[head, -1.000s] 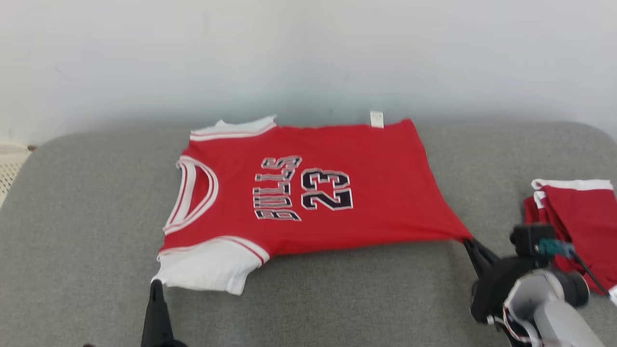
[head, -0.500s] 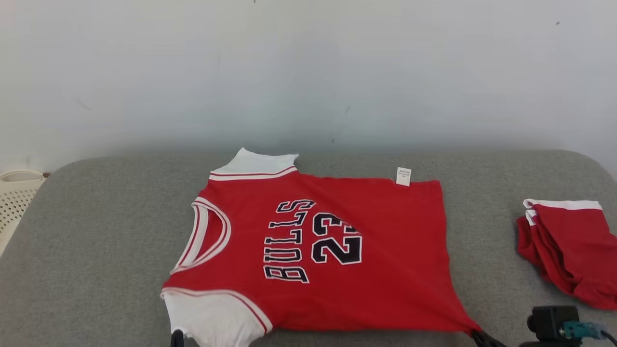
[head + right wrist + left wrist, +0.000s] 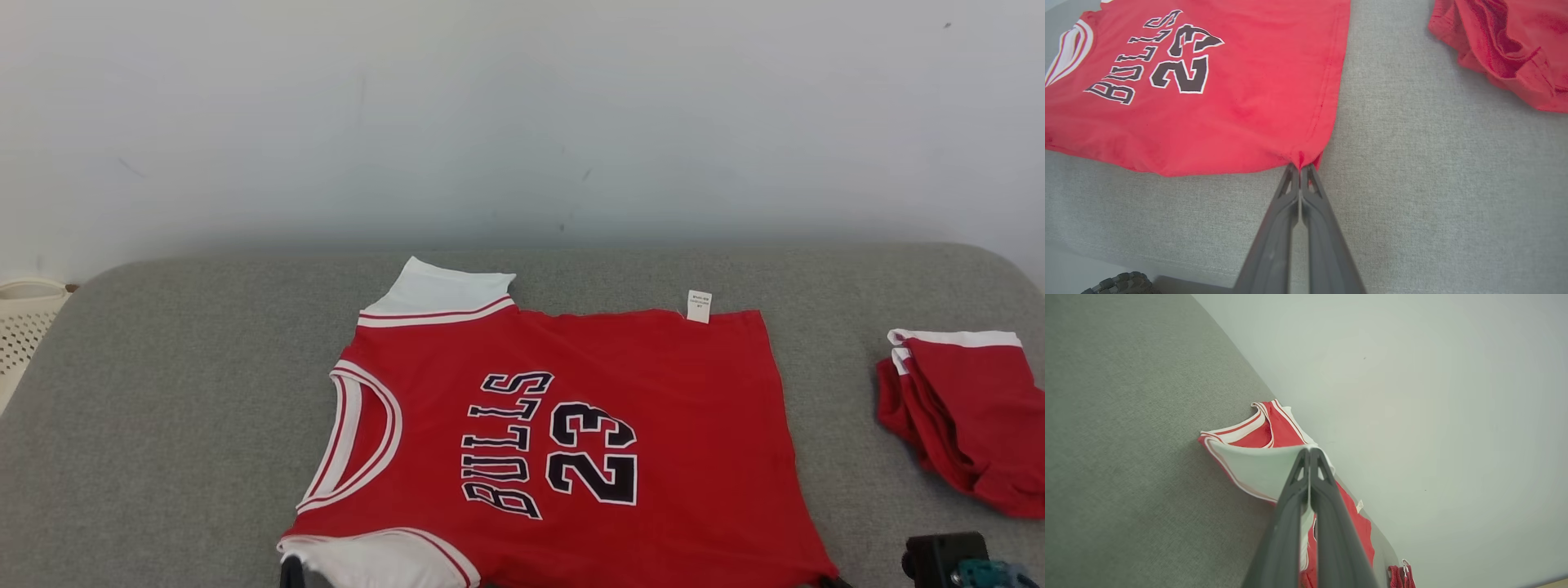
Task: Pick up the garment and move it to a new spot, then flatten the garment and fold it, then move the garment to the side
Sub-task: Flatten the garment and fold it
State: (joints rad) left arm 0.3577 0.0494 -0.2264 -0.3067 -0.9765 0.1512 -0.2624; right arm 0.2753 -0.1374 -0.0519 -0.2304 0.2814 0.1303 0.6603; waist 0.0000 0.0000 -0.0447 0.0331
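Flattening step, I judge: jersey (image 3: 653, 425) lies spread on the surface (image 3: 163, 392), collar (image 3: 390, 425) at 9 o'clock; left hand (image 3: 1309, 453) pinches its white sleeve (image 3: 1257, 469), right hand (image 3: 1300, 166) pinches the hem corner (image 3: 1303, 156); next likely calls for folding the near edge toward 12 o'clock.

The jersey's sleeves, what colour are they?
The sleeves are white with a thin red stripe; the jersey is red. Clearest in head view.

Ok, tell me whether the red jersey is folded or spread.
Spread, not folded: the jersey lies open on the grey surface, print, neckline and hem showing.
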